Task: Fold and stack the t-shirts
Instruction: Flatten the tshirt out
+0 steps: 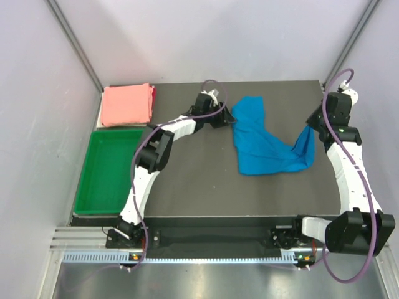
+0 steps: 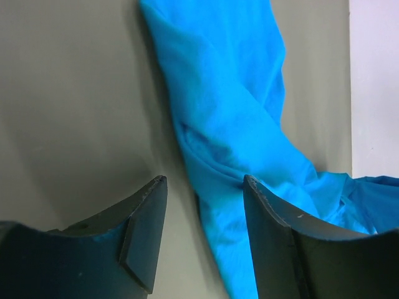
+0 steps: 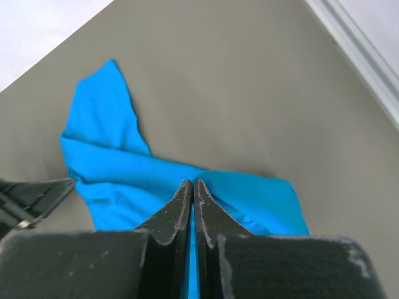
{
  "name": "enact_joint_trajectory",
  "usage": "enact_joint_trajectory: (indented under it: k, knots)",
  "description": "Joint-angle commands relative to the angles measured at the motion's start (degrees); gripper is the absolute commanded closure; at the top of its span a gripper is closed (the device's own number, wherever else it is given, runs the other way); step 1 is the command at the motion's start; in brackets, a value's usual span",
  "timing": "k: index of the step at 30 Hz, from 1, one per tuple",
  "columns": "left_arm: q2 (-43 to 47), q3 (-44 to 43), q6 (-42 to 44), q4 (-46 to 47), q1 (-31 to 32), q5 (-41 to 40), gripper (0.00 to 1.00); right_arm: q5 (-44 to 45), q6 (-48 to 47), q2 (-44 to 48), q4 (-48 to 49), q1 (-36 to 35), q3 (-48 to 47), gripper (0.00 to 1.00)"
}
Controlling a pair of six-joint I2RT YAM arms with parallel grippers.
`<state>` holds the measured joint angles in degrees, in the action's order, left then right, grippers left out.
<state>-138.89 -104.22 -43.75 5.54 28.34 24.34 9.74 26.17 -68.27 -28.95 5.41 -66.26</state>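
While the salmon pink soft cloth t-shirt [image 1: 128, 104] lies folded into a neat square just beside the far left corner of the dark grey desk [image 1: 199, 180], with the green plastic tray [image 1: 109, 177] nearer along the left edge, the step in hand looks to be spreading the second garment flat before any fold. The left end effector [image 2: 204, 182] hovers low over the far middle of the desk with its jaws standing apart. The left border of the bright blue soft cloth t-shirt [image 1: 262, 144] runs between them and under the right finger [image 2: 280, 249], and nothing is visibly pinched. That blue shirt sprawls twisted across the right half of the desk, one strip reaching toward the far edge and the rest bunched toward the right edge. The right end effector [image 3: 192, 184] is closed on a corner of it, a sliver of blue showing between the pressed fingers, and holds that corner raised off the surface near the right edge. To do this well, I judge the left arm should pinch a single layer at the shirt's far border, then both arms should draw apart evenly so the twist opens flat. The likeliest hindrance is the cloth's own wrinkled overlap, which could put two layers in one grip. The tray and the pink shirt sit well apart from the work.
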Motion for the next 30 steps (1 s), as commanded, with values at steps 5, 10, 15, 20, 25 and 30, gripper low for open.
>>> enact_joint_trajectory:
  k: [5, 10, 15, 20, 25, 30]
  knots:
    - [-4.89, -4.85, -3.18, 2.37, 2.16, -3.68, 0.48, -3.23, 0.81, 0.77, 4.34, 0.65, -0.45, 1.00]
    - [-0.26, -1.10, -5.22, 1.67, 1.37, -4.90, 1.00, -2.10, 0.90, 0.42, 4.52, 1.62, -1.41, 1.00]
    - [23.02, 1.22, 2.69, -18.61, 2.33, -27.99, 1.00, -1.21, 2.91, -2.92, 2.14, 7.24, -13.25, 1.00]
    - [42.69, 17.62, 3.06, -21.63, 6.02, -34.09, 1.00, -3.41, 3.54, -4.33, -0.84, 11.28, -19.08, 1.00]
    - [51.87, 41.32, -3.17, -20.41, 12.09, -34.19, 1.00, -3.41, 2.31, -0.82, -2.16, 12.96, -10.83, 1.00]
    - [55.74, 49.30, -1.53, -23.35, 12.97, -28.82, 0.61, -4.20, 0.72, -0.55, -4.71, 18.40, -6.61, 1.00]
